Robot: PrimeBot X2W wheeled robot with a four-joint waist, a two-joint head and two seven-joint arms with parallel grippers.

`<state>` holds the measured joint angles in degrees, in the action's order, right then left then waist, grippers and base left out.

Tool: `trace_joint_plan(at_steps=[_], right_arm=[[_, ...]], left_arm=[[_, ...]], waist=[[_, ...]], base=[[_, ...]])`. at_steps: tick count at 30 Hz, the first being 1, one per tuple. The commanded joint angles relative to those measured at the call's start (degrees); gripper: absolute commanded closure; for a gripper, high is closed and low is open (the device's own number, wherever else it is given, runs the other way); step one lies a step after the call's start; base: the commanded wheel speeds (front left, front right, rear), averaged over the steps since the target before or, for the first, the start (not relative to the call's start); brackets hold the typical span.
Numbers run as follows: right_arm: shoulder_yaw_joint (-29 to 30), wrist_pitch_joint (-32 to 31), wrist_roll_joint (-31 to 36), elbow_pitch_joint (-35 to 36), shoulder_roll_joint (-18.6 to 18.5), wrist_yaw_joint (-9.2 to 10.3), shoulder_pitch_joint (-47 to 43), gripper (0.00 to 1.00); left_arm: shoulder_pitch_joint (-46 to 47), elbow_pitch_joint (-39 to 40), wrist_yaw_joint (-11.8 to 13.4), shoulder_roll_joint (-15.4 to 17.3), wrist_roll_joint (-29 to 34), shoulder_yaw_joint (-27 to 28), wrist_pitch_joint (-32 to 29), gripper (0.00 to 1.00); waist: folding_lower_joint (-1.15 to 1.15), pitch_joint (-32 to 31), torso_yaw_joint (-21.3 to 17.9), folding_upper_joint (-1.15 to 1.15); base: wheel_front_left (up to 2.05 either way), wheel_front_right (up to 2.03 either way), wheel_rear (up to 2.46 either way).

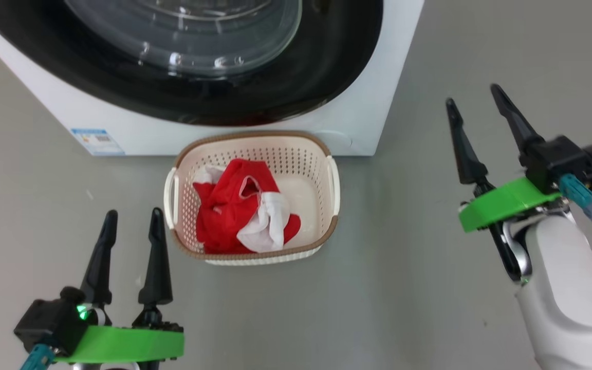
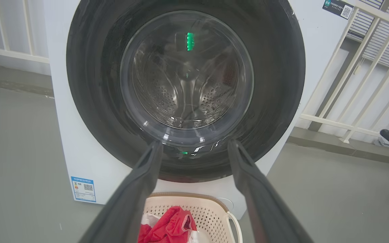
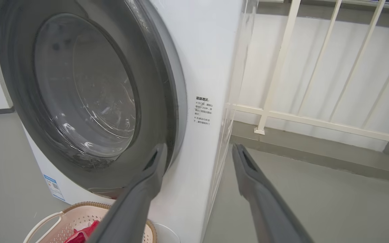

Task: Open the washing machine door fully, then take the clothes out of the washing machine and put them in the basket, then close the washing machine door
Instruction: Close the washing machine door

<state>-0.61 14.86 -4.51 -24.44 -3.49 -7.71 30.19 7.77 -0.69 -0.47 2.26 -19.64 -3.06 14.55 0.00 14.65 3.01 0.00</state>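
Washing machine door point(image 2: 186, 91) lies flat against the front of the white washing machine point(image 1: 357, 118), its glossy black rim flush w/ the panel in the right wrist view. No red shows in the steel drum behind the glass. The clothes point(image 1: 234, 210), red w/ white trim, are heaped in the cream basket point(image 1: 296, 158), which stands on the grey floor point(image 1: 404, 288) just in front of the machine, below the door.

The left hand point(image 1: 134, 211) hovers near the basket's left side, fingers wide apart, holding nothing. The right hand point(image 1: 472, 93), out by the machine's right front corner and well apart from the basket, is also spread wide & empty, touching neither door nor machine.

Judgement: unloading looks done & the door-closing step is at or near its end. Whether the latch has caught can't be told from the pics. The next move prob. calls for a look at the seam round the rim. If a gap shows, a flat push on the black rim, not the glass, should do. Otherwise both arms need only draw clear w/o clipping the basket handles or the white railing point(image 3: 316, 122) at right.
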Motion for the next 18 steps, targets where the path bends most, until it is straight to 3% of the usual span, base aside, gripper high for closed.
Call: trace_joint_plan(at_steps=[1,18], right_arm=[[-0.2,0.1,0.6,2.1,0.6,0.22,-1.3,0.0],[3.8,0.1,-0.3,9.1,0.6,0.22,-11.7,0.0]], left_arm=[[-0.4,1.3,0.3,0.7,0.5,2.3,0.4,0.0],[-5.9,4.0,1.0,2.8,4.4,4.2,0.4,0.0]], waist=[[0.0,-2.3,-1.4,0.0],[0.0,-8.5,-3.8,0.0]], base=[[0.0,0.0,0.0],[0.0,0.0,0.0]])
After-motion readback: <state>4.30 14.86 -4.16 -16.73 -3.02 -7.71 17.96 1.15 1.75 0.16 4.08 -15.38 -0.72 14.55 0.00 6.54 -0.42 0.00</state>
